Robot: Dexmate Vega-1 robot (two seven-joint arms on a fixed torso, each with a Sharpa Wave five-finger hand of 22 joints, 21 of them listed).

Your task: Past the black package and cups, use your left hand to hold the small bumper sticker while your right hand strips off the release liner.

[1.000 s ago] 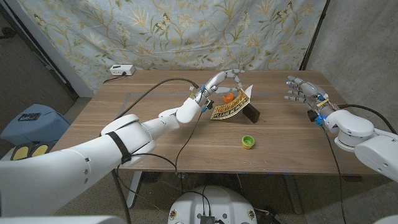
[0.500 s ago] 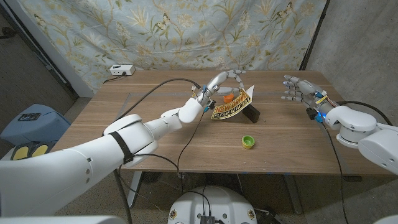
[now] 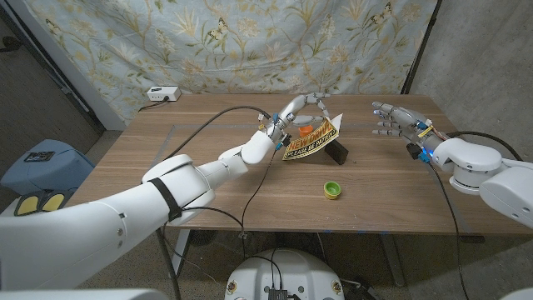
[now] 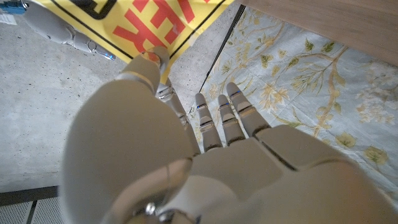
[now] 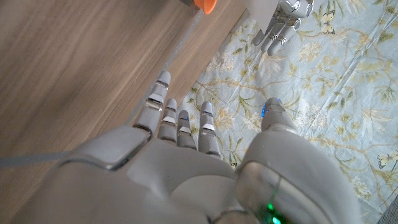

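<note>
My left hand (image 3: 301, 108) pinches the top edge of the yellow bumper sticker (image 3: 312, 138) with red and black lettering and holds it up over the far middle of the table. In the left wrist view a fingertip presses the sticker (image 4: 155, 22) above the hand (image 4: 186, 155). Behind the sticker stands an orange cup (image 3: 306, 129), and under its right corner lies the black package (image 3: 336, 152). My right hand (image 3: 398, 119) hovers to the right of the sticker, fingers spread toward it and holding nothing. The right wrist view shows that hand (image 5: 186, 162) and the orange cup (image 5: 205, 5).
A green cup (image 3: 332, 189) sits on the table (image 3: 216, 217) nearer the front, below the package. A white power box (image 3: 163, 94) lies at the back left corner. Black cables (image 3: 216, 117) run along both arms. A floral cloth (image 3: 250, 42) hangs behind.
My right hand has moved left, closer to the sticker, with its fingers still spread. The left hand keeps the sticker at nearly the same spot.
</note>
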